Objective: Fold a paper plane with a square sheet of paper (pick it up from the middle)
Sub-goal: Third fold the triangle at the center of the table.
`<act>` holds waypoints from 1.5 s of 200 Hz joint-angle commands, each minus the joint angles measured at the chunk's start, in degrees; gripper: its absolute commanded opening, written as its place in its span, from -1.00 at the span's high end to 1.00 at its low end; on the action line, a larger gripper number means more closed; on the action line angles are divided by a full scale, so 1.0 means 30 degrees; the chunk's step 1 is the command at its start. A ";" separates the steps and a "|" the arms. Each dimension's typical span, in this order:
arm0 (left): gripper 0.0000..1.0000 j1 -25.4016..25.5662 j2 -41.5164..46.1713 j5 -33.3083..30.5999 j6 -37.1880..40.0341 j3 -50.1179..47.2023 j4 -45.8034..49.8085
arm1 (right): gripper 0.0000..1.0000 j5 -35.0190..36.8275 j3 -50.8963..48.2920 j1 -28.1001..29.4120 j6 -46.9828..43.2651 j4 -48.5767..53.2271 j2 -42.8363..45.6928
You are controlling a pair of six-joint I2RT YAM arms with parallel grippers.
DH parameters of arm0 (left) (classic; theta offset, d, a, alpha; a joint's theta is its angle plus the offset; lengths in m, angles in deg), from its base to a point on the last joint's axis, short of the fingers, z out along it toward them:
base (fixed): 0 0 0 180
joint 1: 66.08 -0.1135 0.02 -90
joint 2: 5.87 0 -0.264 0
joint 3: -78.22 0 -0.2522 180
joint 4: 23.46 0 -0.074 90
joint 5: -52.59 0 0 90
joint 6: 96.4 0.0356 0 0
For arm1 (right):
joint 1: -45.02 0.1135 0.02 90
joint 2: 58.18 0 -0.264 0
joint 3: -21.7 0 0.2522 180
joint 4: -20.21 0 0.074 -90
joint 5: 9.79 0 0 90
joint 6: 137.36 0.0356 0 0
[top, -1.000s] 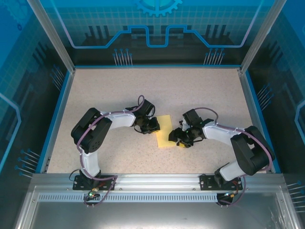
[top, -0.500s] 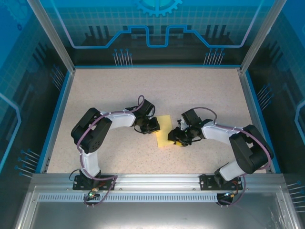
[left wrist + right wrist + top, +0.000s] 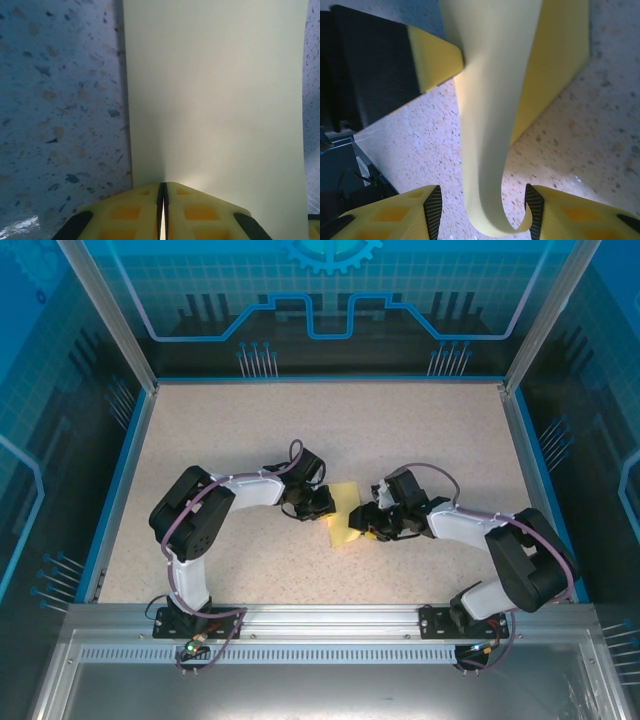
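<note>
Right wrist view, nearest: right hand (image 3: 482, 205), fingers apart. A raised flap of the square sheet of paper (image 3: 490, 100) stands between them. Its lower lip curls into a hook against the right-side finger. Not clamped, more cradled.

Beyond the curl, the rest of the sheet lies flat on the speckled tabletop (image 3: 580, 145). Flap is likely being swept over toward the opposite side to start a fold.

Farther back, a yellow fingertip of the left hand (image 3: 436, 59) meets the sheet's far edge.

Left wrist view: left hand's fingers are together, with only a hairline slit, and their tips are at the sheet's near edge. I judge it an anchor, so the sheet cannot slide under the other hand's push. Cannot tell whether any paper is nipped in the slit. No curl is visible from here; the sheet looks flat.

Top view: sheet mid-tabletop, between the two hands. It gives the layout, but the hook and both hands' finger gaps are too small to read.
</note>
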 commanded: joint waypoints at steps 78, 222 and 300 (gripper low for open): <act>0.75 0.0071 -0.0557 -0.0629 -0.0298 0.0249 0.1019 | -0.01 -0.0936 0.0078 -0.0646 -0.1235 -0.0912 -0.0921; 0.76 0.0053 -0.0407 -0.0533 -0.0160 0.0309 0.1038 | 0.62 0.1059 -0.0907 -0.0661 0.3050 0.1967 0.1329; 0.81 0.0065 -0.0466 -0.0409 -0.0178 0.0191 0.0976 | 0.91 0.0425 0.0412 -0.0278 0.3886 0.1249 0.0242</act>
